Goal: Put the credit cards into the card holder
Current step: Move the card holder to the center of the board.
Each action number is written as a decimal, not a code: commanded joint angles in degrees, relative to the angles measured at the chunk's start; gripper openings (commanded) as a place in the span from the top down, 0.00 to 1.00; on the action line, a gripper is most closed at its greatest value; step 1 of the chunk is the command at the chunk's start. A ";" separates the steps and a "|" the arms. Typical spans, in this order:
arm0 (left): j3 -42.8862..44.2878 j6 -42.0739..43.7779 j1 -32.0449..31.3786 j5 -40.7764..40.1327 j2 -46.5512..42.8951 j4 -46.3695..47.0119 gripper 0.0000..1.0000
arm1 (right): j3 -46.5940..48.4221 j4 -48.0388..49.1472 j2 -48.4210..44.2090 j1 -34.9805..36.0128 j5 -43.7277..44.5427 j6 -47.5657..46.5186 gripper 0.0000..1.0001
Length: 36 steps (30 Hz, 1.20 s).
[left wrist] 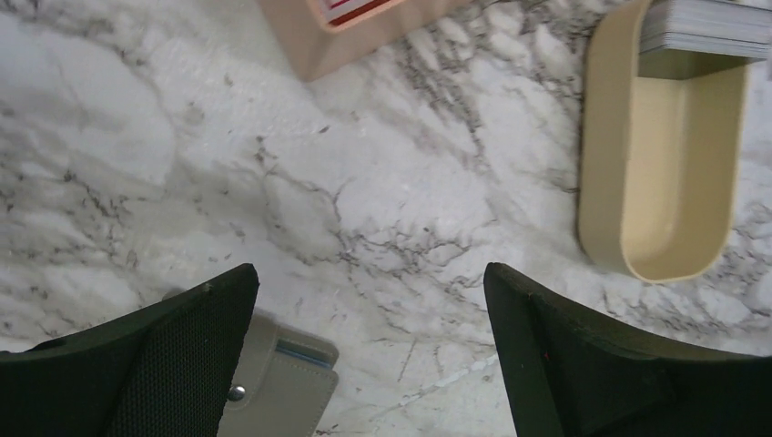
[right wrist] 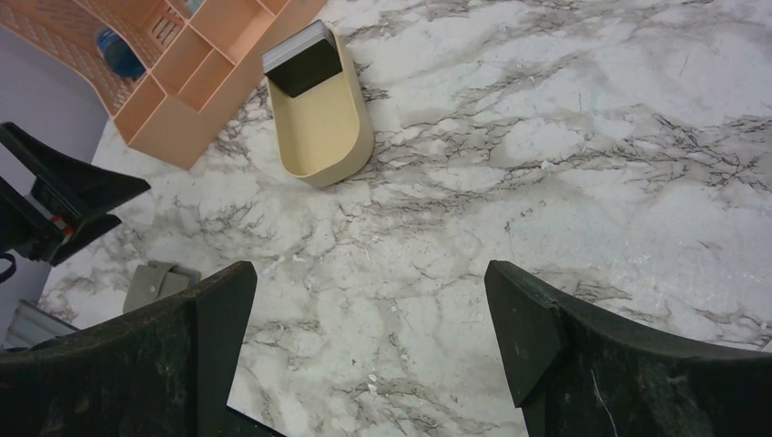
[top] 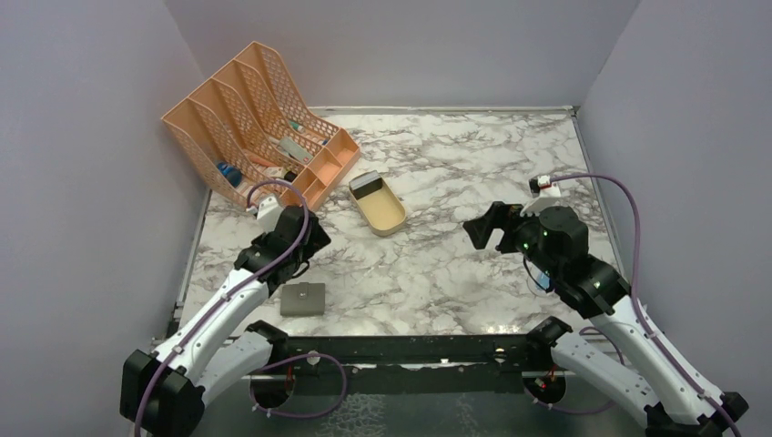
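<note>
Two grippers, jaws wide apart, empty: left gripper [left wrist: 369, 273] by the card holder [top: 302, 299], right gripper [right wrist: 369, 269] over the table [top: 455, 264]. Credit cards [right wrist: 305, 62] stacked in tan tray [right wrist: 319, 137].

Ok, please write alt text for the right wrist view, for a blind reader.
The right gripper, jaws open and empty, hangs over a marble table. Ahead to the left, a stack of credit cards sits at the far end of a tan oval tray beside a peach rack; the grey card holder lies at lower left.

The credit cards [top: 369, 186] sit in the tray [top: 389, 221] beside the rack [top: 244, 102], the card holder [top: 302, 299] nearer.
</note>
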 commanded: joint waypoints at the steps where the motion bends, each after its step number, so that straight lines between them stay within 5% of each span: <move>1: -4.92 -14.18 -0.11 -4.71 -0.34 -5.19 0.01 | 0.18 0.71 -0.13 -0.21 -1.00 -1.01 0.00; 14: -9.36 -24.53 -0.06 -9.22 -1.35 -14.08 0.03 | 2.00 -1.99 0.89 -0.21 -0.05 -1.02 0.00; 26: -11.45 -20.58 -0.35 3.06 3.09 -4.24 0.10 | 4.51 -2.95 4.64 -0.21 -5.30 -2.00 0.02; 36: -9.86 -24.28 -7.66 6.21 6.48 2.83 0.09 | 3.25 -1.34 3.89 -0.21 -10.91 0.36 0.07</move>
